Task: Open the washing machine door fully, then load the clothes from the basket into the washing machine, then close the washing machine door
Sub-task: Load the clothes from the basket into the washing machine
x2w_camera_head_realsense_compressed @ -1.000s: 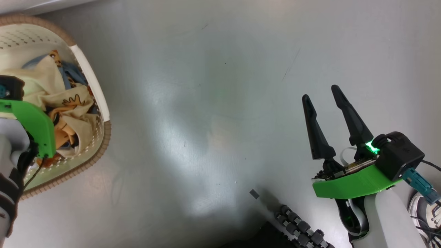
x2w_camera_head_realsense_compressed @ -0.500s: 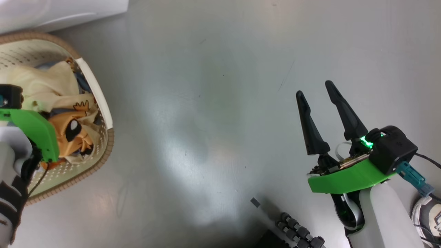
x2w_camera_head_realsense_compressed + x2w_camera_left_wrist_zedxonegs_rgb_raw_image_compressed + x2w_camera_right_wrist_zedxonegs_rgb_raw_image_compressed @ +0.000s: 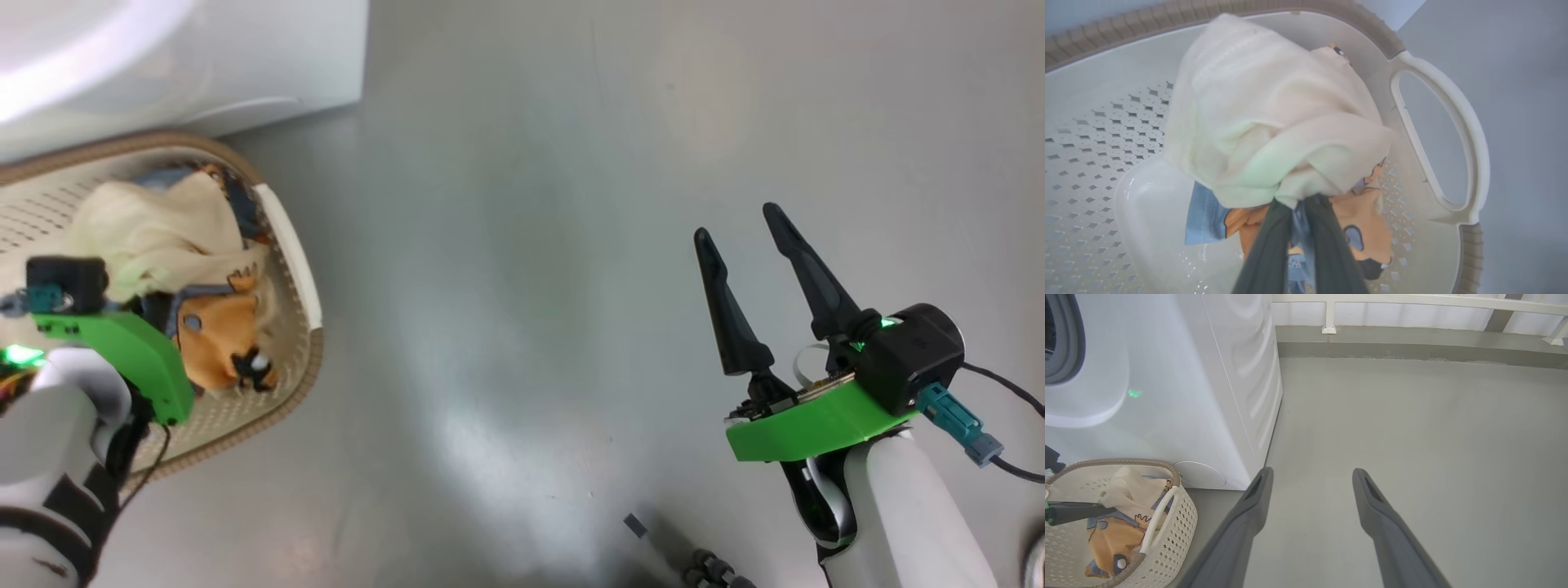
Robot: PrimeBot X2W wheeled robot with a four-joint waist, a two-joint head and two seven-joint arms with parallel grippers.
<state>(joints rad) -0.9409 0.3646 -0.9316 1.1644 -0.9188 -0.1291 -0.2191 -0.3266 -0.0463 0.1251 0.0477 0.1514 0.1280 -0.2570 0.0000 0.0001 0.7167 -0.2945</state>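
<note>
My left gripper [image 3: 1298, 202] is shut on a bunch of the clothes: a cream-white garment [image 3: 1274, 122] on top, a blue one [image 3: 1202, 220] and an orange-tan one [image 3: 1363, 220] below. The bunch hangs just over the cream perforated basket [image 3: 306, 359] on the floor. The basket stands against the front of the white washing machine [image 3: 1180, 396], whose grey gasket [image 3: 1065, 339] shows at the far left. The washing machine door is out of view. My right gripper [image 3: 737, 224] is open and empty over bare floor, well to the right of the basket.
Grey floor [image 3: 1412, 437] spreads right of the machine up to a low kerb and white railing [image 3: 1412, 302]. My base's rollers [image 3: 710, 572] and a small dark piece [image 3: 635, 525] lie at the bottom of the head view.
The head camera has shifted, bringing the washing machine's corner into view. The clothes have bunched together and risen in my shut left gripper. The right gripper stays open.
</note>
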